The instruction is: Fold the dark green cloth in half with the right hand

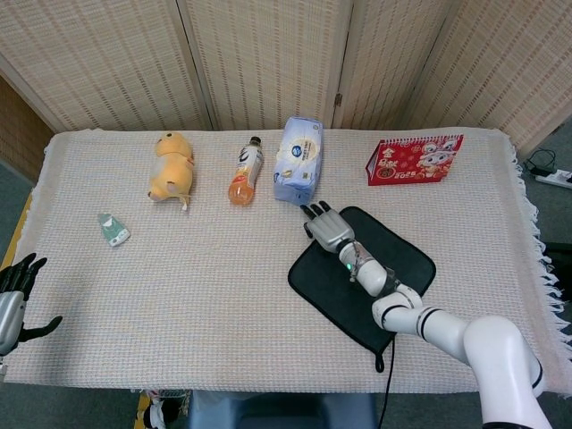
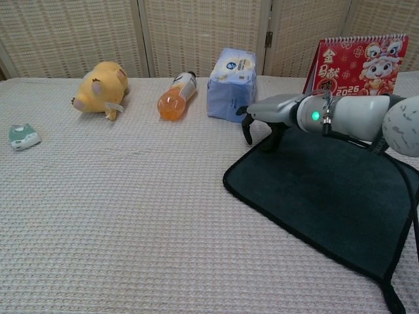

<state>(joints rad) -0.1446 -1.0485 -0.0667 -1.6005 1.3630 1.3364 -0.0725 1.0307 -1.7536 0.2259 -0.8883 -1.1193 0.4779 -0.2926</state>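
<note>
— What's in front of you, biggest first?

— The table (image 1: pixel 223 304) under its woven cover, then the dark green cloth (image 1: pixel 393 277) lying flat, right of centre on the near side, turned like a diamond with a loop at its near corner.

— And your hands?

— My right hand (image 1: pixel 328 227) is over the cloth's far-left corner, fingers (image 2: pixel 247 133) apart and curled down towards the edge, holding nothing. I cannot tell whether they touch the fabric. My left hand (image 1: pixel 12 299) is at the near left edge, fingers spread, empty.

— The rest?

— Along the far side: a red calendar (image 2: pixel 362 64) at the right, a blue tissue pack (image 2: pixel 230 84) just beyond my right hand, a yellow plush toy (image 2: pixel 100 87), an orange bottle (image 2: pixel 177 95) lying down, and a small green item (image 2: pixel 23 136) far left.
</note>
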